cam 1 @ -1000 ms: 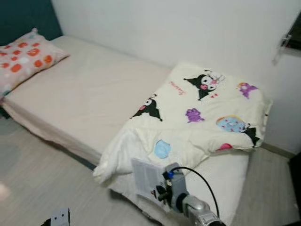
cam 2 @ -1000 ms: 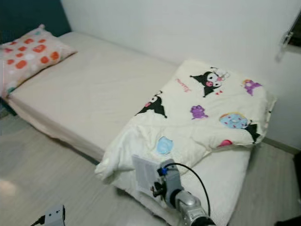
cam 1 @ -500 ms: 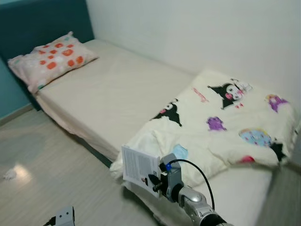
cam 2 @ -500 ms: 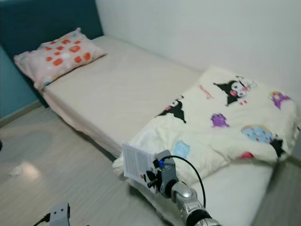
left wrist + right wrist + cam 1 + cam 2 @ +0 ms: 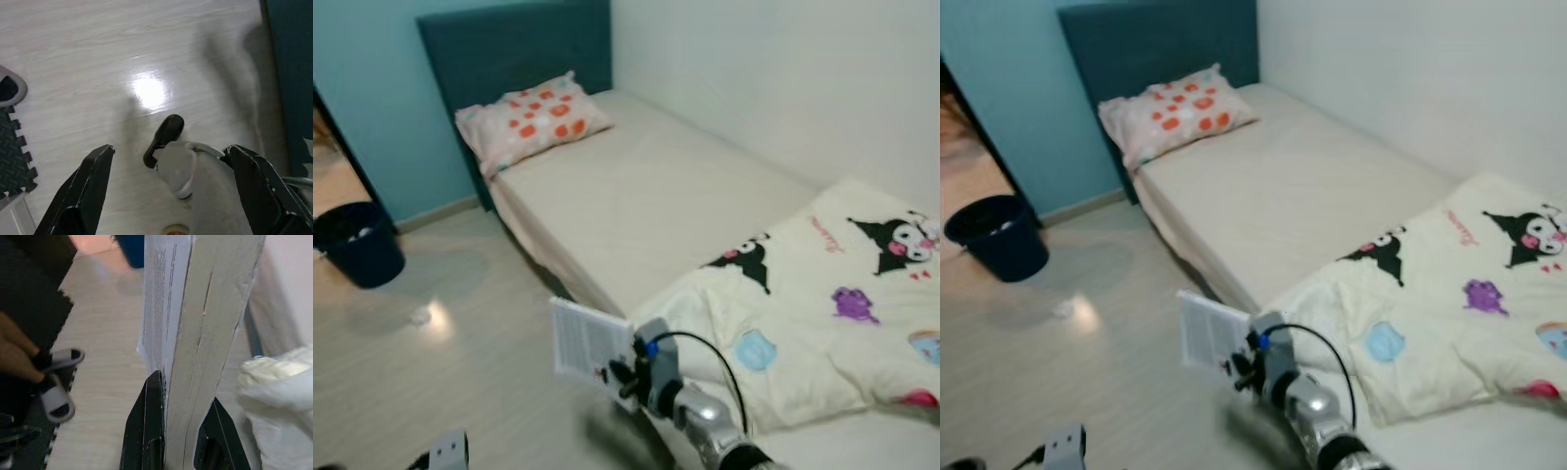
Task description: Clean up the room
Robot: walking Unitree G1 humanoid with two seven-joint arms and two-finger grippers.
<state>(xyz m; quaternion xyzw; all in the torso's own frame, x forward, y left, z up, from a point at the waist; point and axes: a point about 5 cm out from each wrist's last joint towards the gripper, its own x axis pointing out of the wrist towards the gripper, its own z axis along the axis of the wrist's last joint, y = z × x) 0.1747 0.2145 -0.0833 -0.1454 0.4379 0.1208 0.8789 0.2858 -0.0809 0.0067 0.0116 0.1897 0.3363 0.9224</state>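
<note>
**Book gripped beside the bed**

The right gripper (image 5: 178, 431) is clenched on a thick white printed book (image 5: 587, 340), holding it upright above the pale wood-look floor (image 5: 440, 362), at about 6 o'clock in the head views. The left gripper (image 5: 171, 196) hangs low with its black fingers (image 5: 83, 196) spread wide over the floor. A dark blue round bin (image 5: 357, 245) stands at 9 o'clock. A cream cartoon-print duvet (image 5: 822, 323) lies bunched at 3 o'clock on the beige bed (image 5: 666, 186), an orange-spotted pink pillow (image 5: 530, 117) at 12.

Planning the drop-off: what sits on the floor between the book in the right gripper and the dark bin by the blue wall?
In the left eye view, only pale floor with a small white scrap lies between the book, held by the right gripper, and the bin.
</note>
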